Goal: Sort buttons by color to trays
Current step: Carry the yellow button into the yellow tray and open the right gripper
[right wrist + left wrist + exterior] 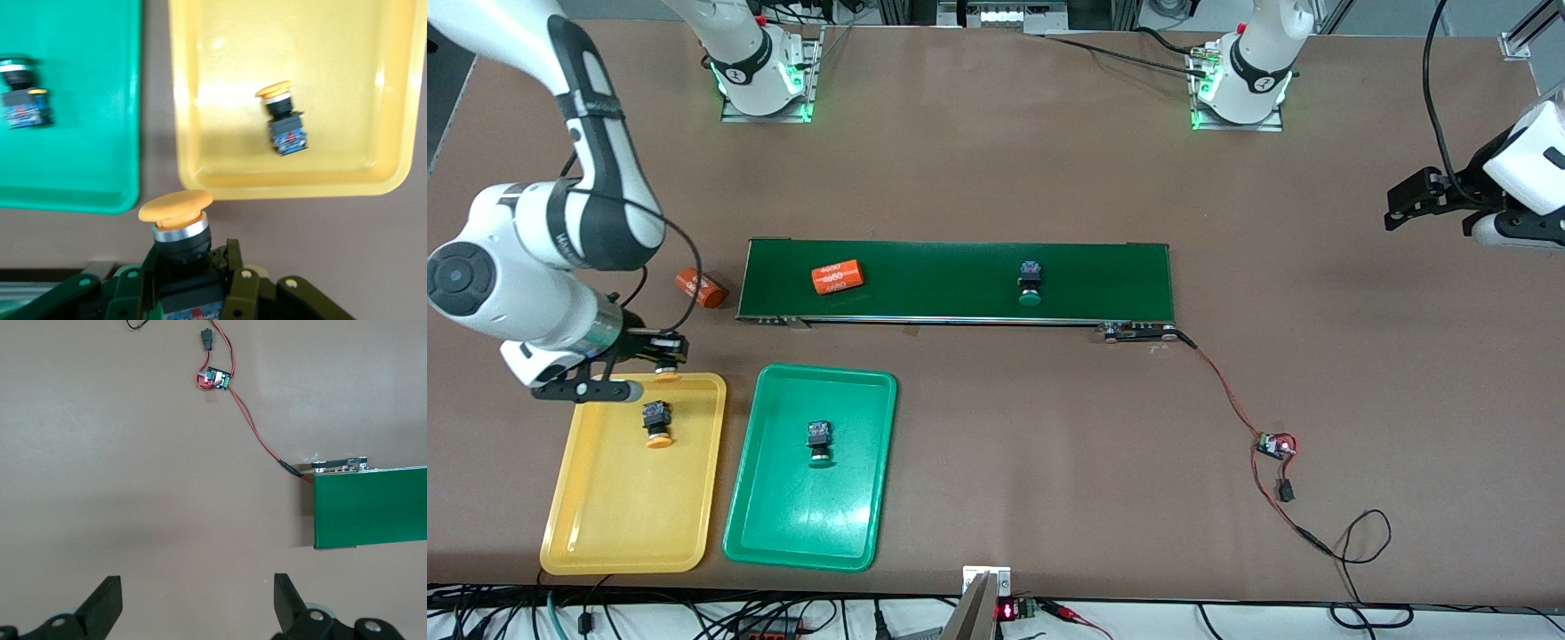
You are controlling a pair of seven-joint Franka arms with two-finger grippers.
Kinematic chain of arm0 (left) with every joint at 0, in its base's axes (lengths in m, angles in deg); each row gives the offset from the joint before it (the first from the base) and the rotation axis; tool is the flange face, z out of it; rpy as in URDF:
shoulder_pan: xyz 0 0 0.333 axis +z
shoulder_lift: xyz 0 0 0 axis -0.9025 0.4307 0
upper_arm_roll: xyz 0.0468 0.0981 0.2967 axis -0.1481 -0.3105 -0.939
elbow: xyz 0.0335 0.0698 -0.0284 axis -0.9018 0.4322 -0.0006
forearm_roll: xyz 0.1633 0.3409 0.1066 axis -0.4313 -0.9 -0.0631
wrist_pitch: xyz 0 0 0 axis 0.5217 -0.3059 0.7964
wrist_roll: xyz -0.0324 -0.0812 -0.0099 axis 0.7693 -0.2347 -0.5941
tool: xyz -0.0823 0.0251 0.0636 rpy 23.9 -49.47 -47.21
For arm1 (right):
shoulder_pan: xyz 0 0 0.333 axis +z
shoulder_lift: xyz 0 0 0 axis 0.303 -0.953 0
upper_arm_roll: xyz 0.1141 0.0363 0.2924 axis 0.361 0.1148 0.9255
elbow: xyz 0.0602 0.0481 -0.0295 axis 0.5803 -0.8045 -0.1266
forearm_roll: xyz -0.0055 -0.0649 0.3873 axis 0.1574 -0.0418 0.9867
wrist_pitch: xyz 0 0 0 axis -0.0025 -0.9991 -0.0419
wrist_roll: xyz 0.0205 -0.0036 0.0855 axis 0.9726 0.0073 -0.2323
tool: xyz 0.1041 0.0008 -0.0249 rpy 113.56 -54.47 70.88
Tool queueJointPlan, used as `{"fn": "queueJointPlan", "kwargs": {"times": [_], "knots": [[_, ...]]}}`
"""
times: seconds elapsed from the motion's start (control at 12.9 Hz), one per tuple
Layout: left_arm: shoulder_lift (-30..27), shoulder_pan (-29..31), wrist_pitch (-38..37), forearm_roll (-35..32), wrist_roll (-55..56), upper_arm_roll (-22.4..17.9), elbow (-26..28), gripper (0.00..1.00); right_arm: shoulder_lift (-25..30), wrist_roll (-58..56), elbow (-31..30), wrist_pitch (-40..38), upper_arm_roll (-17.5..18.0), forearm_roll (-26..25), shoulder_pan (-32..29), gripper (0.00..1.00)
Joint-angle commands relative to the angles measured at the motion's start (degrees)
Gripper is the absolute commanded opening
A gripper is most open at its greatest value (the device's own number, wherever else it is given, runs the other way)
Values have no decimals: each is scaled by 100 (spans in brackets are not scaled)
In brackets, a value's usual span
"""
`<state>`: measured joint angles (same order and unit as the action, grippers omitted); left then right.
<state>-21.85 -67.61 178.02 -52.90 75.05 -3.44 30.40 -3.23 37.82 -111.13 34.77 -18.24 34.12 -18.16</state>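
Brown table, green belt, yellow tray, green tray, orange cylinder

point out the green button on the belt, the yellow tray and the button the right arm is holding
green button on the belt [1031,286], front view, on its black body and green cap
yellow tray [609,524], front view, on its bare floor
held yellow button [176,206], right wrist view, on its cap

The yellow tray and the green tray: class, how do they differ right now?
The yellow tray holds a yellow-capped button; the green tray holds a green-capped button. The yellow tray lies toward the right arm's end, with the right gripper at its edge; nothing hovers at the green tray. Both are shallow, round-cornered rectangles.
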Motion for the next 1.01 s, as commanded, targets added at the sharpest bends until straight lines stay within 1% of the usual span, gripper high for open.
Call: {"fn": "queueJointPlan", "kwargs": {"times": [0.0,0.31,0.62,0.85,0.93], "knots": [[67,-13,-147,-97,-119,0,-183,100,-517,-450,393,317,4,-122,-185,1],[67,-13,-147,-97,-119,9,-183,100,-895,-1075,402,1091,-268,-132,-282,2],[67,-13,-147,-105,-119,9,-183,100,-1370,-1023,437,1987,-296,-105,-212,2],[67,-13,-147,-97,-119,9,-183,100,-1546,-839,498,2173,-296,-79,-124,2],[67,-13,-147,-97,-119,9,-183,100,-1616,-786,542,2191,-296,-79,-72,4]]}}
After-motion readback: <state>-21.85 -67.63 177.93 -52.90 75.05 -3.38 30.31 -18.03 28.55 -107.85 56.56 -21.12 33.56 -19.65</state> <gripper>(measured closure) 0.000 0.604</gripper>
